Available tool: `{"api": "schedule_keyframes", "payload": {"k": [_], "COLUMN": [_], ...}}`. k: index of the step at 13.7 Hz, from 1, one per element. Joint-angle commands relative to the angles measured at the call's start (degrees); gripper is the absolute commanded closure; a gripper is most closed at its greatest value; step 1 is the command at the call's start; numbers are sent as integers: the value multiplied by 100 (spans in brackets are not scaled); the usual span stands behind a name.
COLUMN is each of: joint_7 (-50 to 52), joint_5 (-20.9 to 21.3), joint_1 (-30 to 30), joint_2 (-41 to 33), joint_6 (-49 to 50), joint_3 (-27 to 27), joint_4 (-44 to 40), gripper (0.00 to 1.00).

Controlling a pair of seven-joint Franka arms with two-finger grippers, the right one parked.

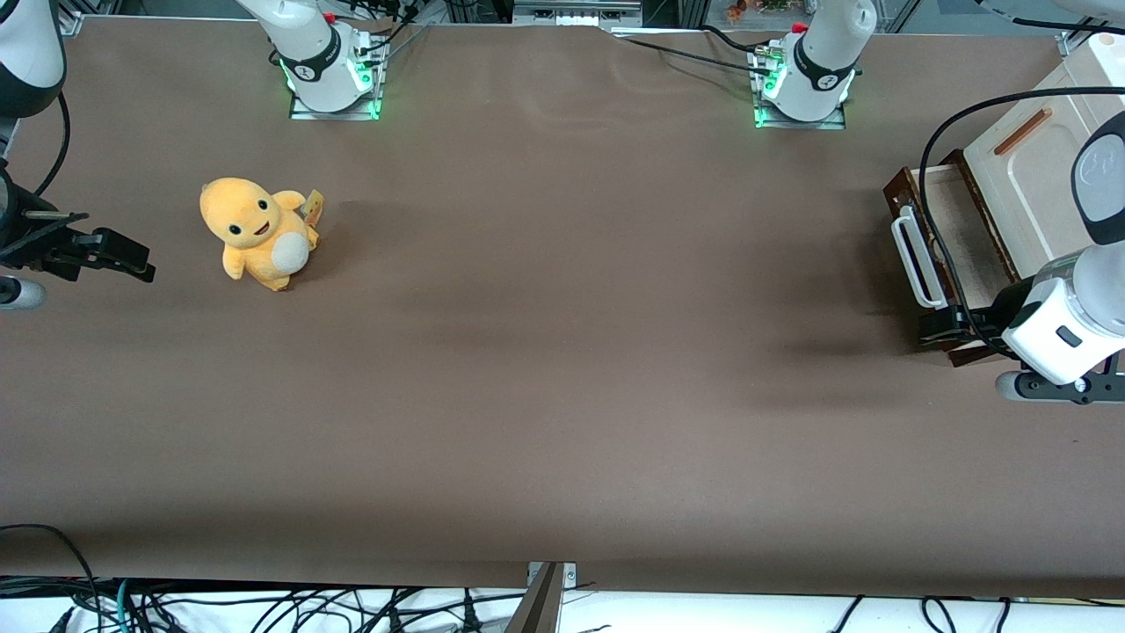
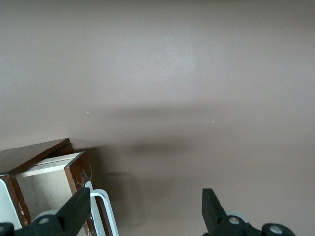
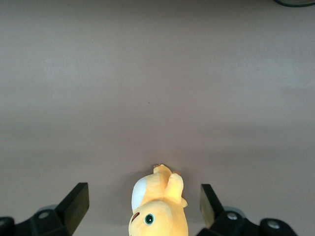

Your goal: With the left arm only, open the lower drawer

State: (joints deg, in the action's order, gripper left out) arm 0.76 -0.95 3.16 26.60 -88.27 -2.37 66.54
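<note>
Table (image 1: 562, 369), brown and matte, spans the front view. At the parked arm's end a yellow plush toy (image 1: 257, 231) sits upright, its white belly turned toward the front camera; in the right wrist view the same toy (image 3: 158, 206) lies on the table surface between the parked fingers.

Toward my end of the table stands the cream cabinet (image 1: 1041, 163), its panel bearing a thin orange-brown strip (image 1: 1022, 131). Below that panel the lower drawer (image 1: 954, 237) is pulled partway out, so that its pale beige inside shows. Its dark brown wood front (image 1: 900, 195) faces the parked arm's end of the table and carries the white loop handle (image 1: 914, 261).

My left arm (image 1: 1068, 321) reaches in from the edge of the front view, nearer to the front camera than the cabinet, with a black cable looping over the drawer. My gripper (image 1: 945, 327) hangs at the drawer corner nearest the front camera, just past the near end of the handle.

In my left wrist view my gripper (image 2: 145, 206) stands spread wide and holds nothing; bare table lies between my fingers (image 2: 212, 207). One finger sits just beside the white handle (image 2: 106, 211) and the brown drawer front (image 2: 78, 174), whether touching I cannot tell; the other is well clear.
</note>
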Motion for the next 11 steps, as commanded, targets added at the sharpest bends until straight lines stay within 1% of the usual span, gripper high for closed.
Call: {"api": "schedule_keyframes", "payload": {"k": [1,11], "joint_7": [-58,-32], "joint_5": [-99,-55], "joint_1": [-26,-26], "joint_2": [-181,-225], "joint_6": [-111,-23], "joint_3": [17,-9], "joint_4": [148,184], "gripper": [0,0]}}
